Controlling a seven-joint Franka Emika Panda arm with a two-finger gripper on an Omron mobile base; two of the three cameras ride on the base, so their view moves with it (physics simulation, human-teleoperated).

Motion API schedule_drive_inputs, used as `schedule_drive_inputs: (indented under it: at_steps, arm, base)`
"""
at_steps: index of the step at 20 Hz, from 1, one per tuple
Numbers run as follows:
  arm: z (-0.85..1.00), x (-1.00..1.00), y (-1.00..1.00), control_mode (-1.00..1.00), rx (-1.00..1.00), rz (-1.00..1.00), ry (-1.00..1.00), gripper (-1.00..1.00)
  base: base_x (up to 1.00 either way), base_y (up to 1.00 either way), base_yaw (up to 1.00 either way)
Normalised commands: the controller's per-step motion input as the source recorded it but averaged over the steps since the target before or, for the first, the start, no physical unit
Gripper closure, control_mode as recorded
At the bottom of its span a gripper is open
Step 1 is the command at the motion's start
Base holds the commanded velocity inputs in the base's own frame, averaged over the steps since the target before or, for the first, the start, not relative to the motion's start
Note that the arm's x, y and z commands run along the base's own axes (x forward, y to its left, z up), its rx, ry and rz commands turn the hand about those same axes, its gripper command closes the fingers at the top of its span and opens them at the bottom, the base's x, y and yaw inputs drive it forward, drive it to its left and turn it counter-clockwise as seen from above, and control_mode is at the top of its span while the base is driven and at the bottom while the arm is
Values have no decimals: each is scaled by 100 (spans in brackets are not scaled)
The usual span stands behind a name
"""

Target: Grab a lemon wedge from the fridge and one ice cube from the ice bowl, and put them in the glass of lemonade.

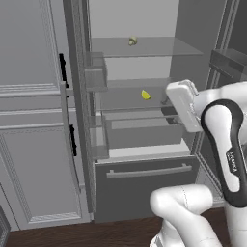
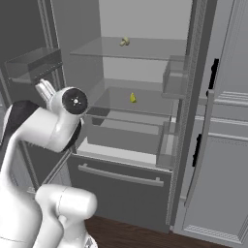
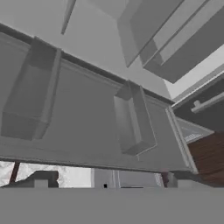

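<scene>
Claw (image 3: 105, 186) first: I see its two dark tips low in the hand view, spread as wide as they go, with nothing between them. It is rolled over and looks at the inside of an open door with its bins, not at the shelves.

From the left base view, the hand sits at about three o'clock of the open fridge (image 1: 144, 169), in front of the right edge of the middle shelf. The lemon wedge (image 1: 145, 94) lies on that shelf, about midway from front to back, at roughly nine o'clock from the hand and apart from it. Up at twelve o'clock, on the top shelf, sits a paler lump (image 1: 132, 41); I leave that alone.

I judge the wedge light, small and soft, with wet slippery flesh and a firmer rind. I would take it across its short width, one finger on each flat cut face or on the rind, and close gently so it neither squirts out nor gets crushed. Lying on smooth glass, it may slide if I nudge it first.
</scene>
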Motion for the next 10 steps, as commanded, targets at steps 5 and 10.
schedule_drive_inputs:
  at_steps: [5,10]
  arm:
    - [3,-43,-76,-100,-39,-37,28,-100]
    - [9,-61,-71,-100,-37,-32,25,-100]
  base:
    - [0,0,0]
    - [0,0,0]
